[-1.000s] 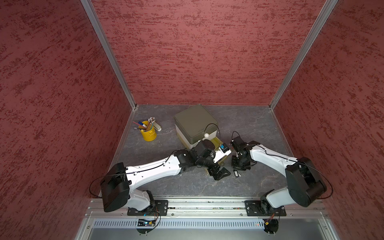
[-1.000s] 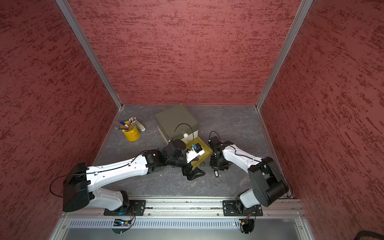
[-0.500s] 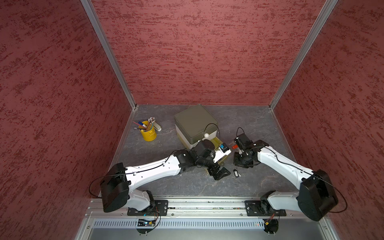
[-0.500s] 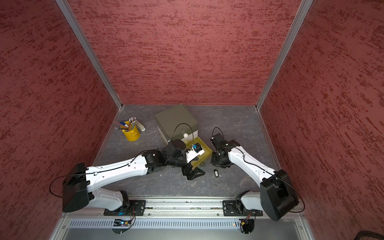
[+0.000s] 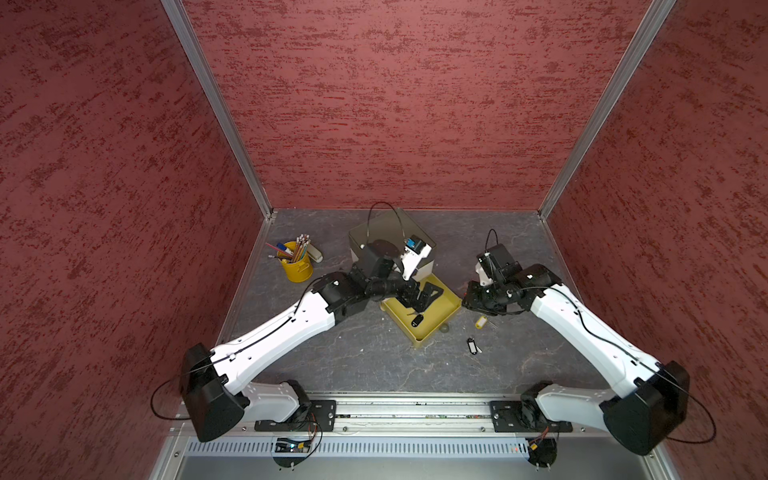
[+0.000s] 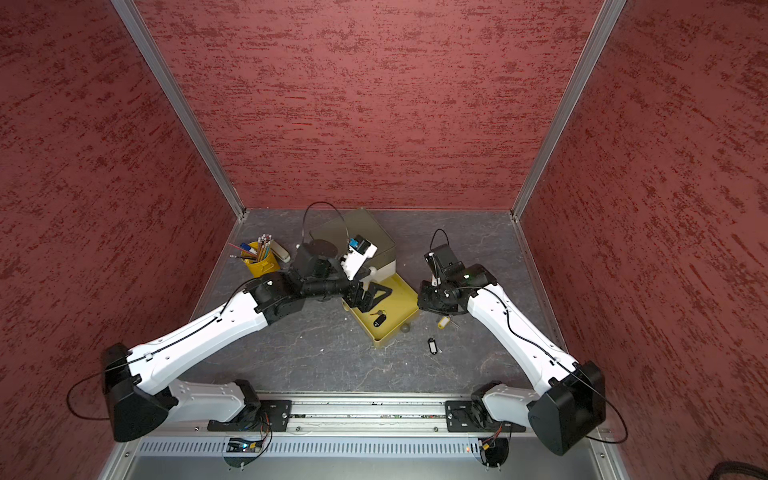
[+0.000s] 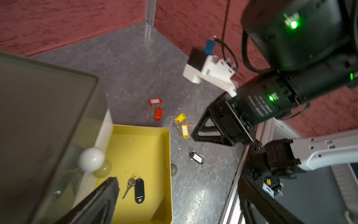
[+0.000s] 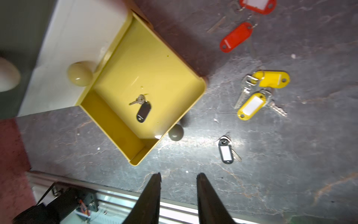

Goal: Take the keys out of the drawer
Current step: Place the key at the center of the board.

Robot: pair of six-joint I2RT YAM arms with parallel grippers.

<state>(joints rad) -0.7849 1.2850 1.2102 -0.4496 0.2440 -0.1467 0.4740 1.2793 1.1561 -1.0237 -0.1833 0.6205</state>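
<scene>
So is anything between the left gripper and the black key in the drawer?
No, nothing visible. The black key lies alone on the bare floor of the yellow drawer, close by the open left gripper.

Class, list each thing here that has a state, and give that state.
Yellow metal drawer: pulled open.
Black-tagged metal key: lying inside drawer.
Two red-tagged keys: out, on grey table.
Two yellow-tagged keys: out, on table.
Other black-tagged key: out, on table.
Right gripper: open, empty.
Left gripper: open, empty.
</scene>
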